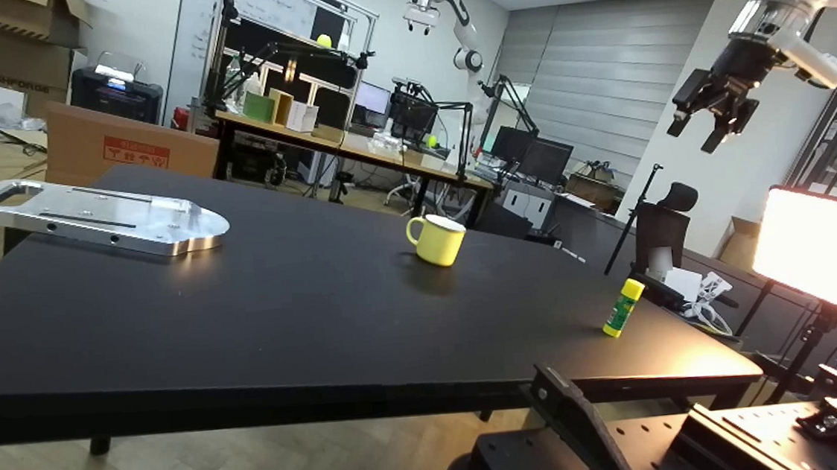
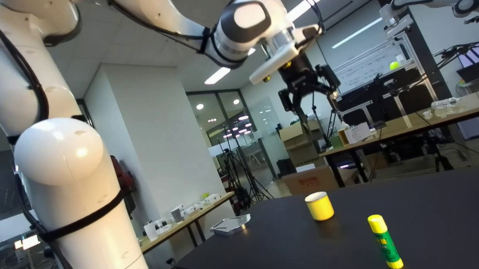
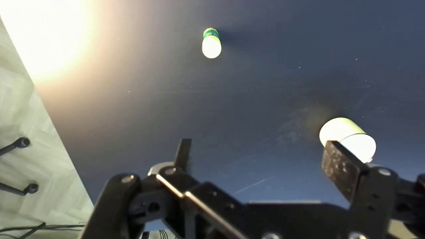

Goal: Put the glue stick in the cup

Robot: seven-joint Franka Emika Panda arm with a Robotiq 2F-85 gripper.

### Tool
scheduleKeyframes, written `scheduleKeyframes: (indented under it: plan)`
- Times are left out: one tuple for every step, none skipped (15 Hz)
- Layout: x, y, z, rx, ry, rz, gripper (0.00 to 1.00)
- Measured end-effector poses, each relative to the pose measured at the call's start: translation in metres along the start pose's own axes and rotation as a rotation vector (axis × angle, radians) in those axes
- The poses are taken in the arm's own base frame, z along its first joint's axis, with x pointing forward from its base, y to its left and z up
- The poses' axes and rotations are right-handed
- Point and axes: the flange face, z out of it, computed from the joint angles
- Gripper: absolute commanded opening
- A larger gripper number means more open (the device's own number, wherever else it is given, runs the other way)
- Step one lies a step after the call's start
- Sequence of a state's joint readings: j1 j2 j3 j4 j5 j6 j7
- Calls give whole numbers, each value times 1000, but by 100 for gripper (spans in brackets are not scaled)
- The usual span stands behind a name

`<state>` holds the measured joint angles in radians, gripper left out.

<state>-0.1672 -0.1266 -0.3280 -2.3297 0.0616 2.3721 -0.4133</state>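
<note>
The glue stick is a green cylinder with yellow ends. It stands upright on the black table, yellow cap up, and also shows in an exterior view and near the top of the wrist view. The yellow cup stands upright, apart from the glue stick; its handle shows in that exterior view. The cup also shows in an exterior view and, partly behind a finger, at the right of the wrist view. My gripper is open and empty, high above the table; its fingers are wide apart in the wrist view.
A silver metal plate with a handle slot lies at the far end of the black table; it shows in an exterior view too. A bright light panel stands beyond the table edge near the glue stick. A black mount stands at the near edge.
</note>
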Motion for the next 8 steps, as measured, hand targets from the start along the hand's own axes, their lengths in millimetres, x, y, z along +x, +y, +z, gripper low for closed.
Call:
scheduleKeyframes:
  plan:
    - [1,2,22,12,-2,29,100]
    - [2,2,44,20,-8,52,100]
    - [4,1,65,27,-16,71,100]
    - [6,-1,85,32,-27,86,100]
    - [7,-4,105,37,-43,98,100]
    - [7,-6,124,41,-72,102,100]
    - [8,-6,141,42,-102,101,100]
    - [9,-5,157,42,-131,102,100]
